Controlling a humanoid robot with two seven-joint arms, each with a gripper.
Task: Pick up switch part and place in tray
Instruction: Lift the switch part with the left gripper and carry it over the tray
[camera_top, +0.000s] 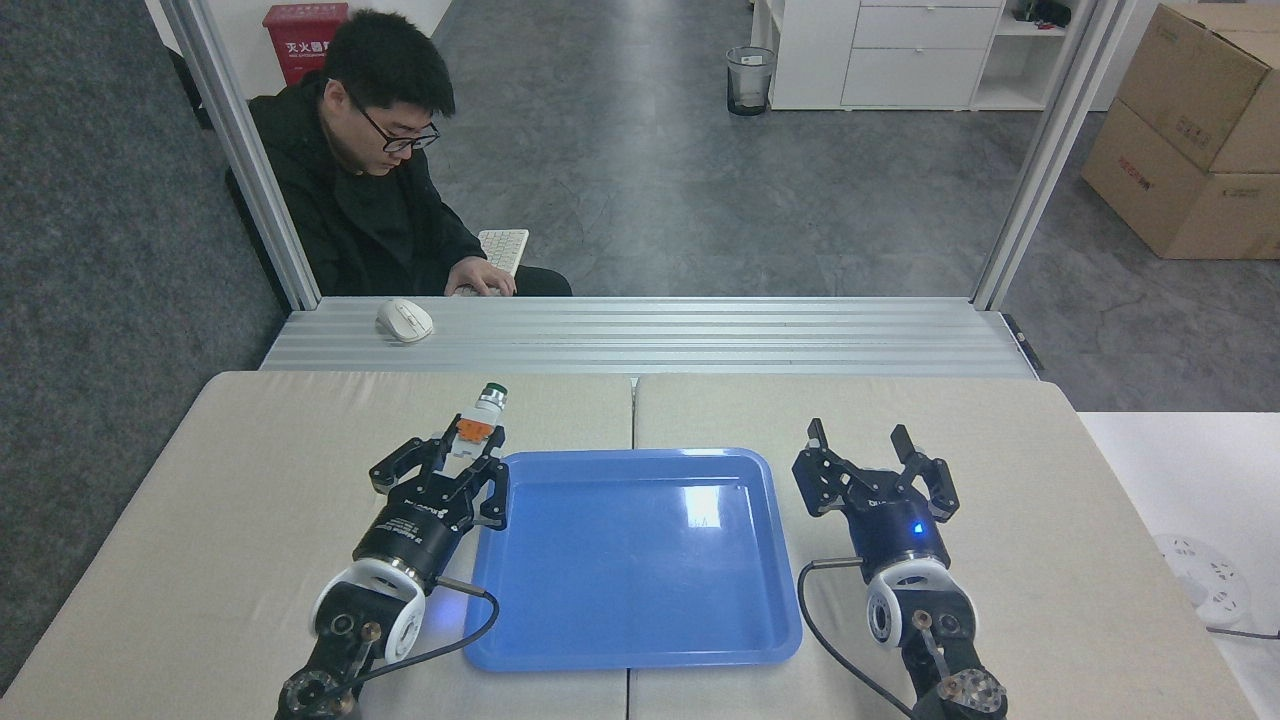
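Protruding from left gripper (470, 450): switch part (478, 421)

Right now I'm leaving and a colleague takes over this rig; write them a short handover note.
Left gripper: shut on the small push-button switch part with white body, orange middle and green cap, held off the table by the tray's far-left corner.
Right gripper: open, empty, right of the tray.
Large glossy blue plastic tray: centre of table, nothing in it.
Done: switch part picked up.
Left: carry it over the tray, release.
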